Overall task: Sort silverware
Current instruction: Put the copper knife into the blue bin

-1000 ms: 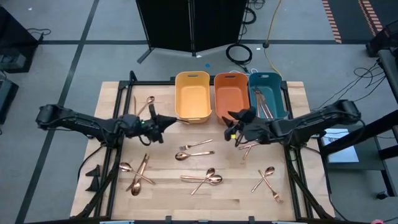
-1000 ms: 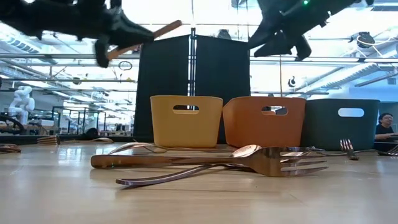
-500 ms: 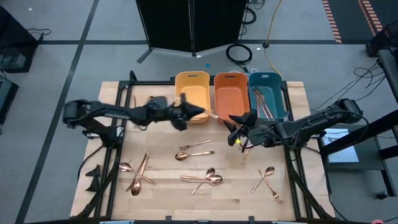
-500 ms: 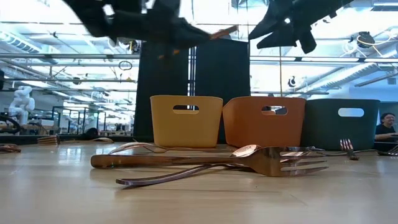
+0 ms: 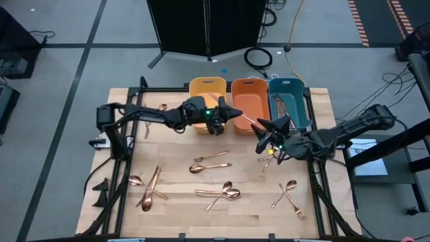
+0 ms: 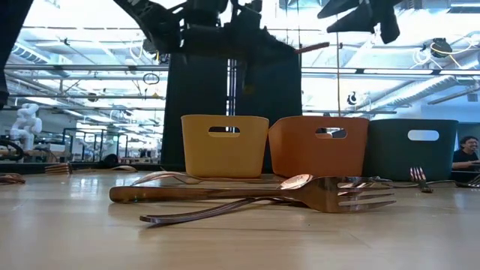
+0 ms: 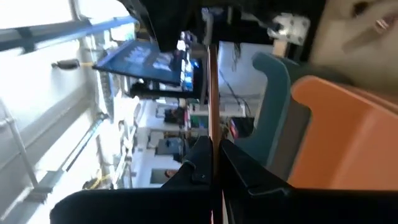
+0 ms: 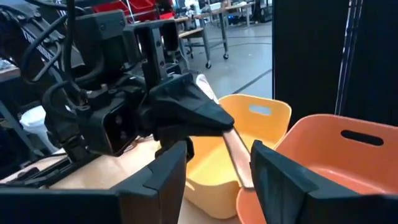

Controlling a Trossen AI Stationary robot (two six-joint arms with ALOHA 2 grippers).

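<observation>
My left gripper [image 5: 232, 114] reaches level over the gap between the yellow bin [image 5: 207, 101] and the orange bin [image 5: 250, 97], shut on one slim copper piece of silverware [image 5: 246, 119]. Which kind of piece it is does not show. One end of the piece pokes out over the orange bin toward my right gripper [image 5: 263, 133]. That gripper hovers open and empty in front of the orange and teal [image 5: 287, 101] bins. The right wrist view shows its fingers apart around my left gripper [image 8: 186, 112] farther off. Loose silverware [image 5: 209, 161] lies flat on the wooden table. My left gripper pinches the copper piece between its two fingers partway along; its other end shows beyond the fingers on the far side. The fingers point level toward the table's right, and the piece [image 6: 311, 47] runs on straight ahead of them [image 8: 238, 160]. It is lifted clear, about level, above the bins.
The teal bin holds several copper pieces [image 5: 282, 111]. More silverware lies in clusters at the near left [image 5: 149, 188], near middle [image 5: 222, 193] and near right [image 5: 289, 195], and one piece lies left of the yellow bin [image 5: 160, 109]. A black panel [image 5: 201, 27] stands behind the table.
My left gripper has swept from the table's left toward its right, from left of the yellow bin to between the yellow and orange bins. It rolled on the way and carried the copper piece clear of the table. My right gripper has risen a little and drawn back rightward, still open.
</observation>
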